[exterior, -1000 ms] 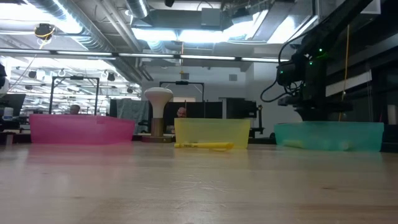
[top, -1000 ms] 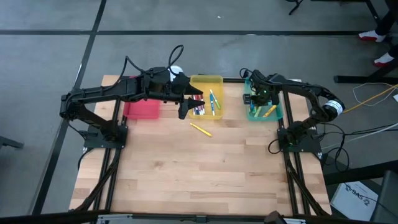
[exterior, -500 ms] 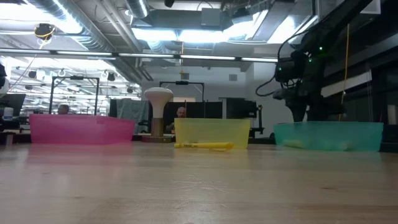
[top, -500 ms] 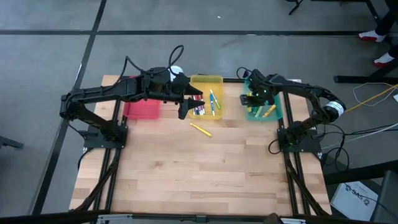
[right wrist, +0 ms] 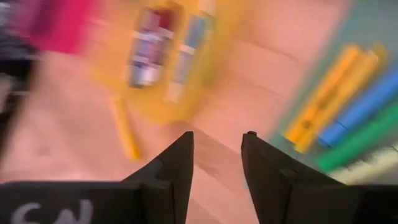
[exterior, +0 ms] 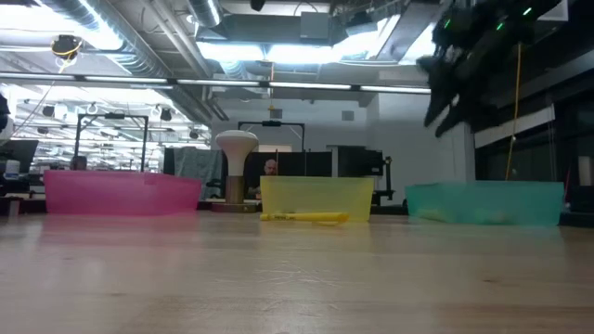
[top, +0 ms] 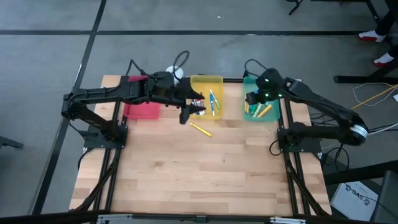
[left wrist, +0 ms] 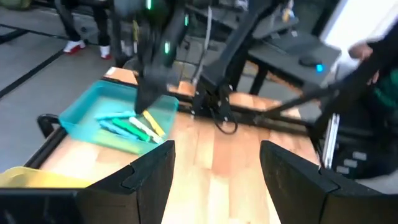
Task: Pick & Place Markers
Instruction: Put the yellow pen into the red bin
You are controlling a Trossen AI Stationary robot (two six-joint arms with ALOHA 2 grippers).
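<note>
The loose yellow marker [top: 201,129] lies alone on the bare wood just in front of the yellow tray [top: 217,81], its long axis slanting across the table, with one end toward the tray's front left corner. The left gripper [top: 185,112] hangs high up, reaching over the left part of the tray, fingers spread with nothing between them. It is plainly the nearer arm. The right gripper [top: 250,99] is raised over the teal tray [top: 278,116], well apart from the yellow tray; its fingers look slightly parted and empty, though blur makes this uncertain. Other markers [top: 212,101] lie in the yellow tray, and more markers [top: 263,111] in the teal tray.
</note>
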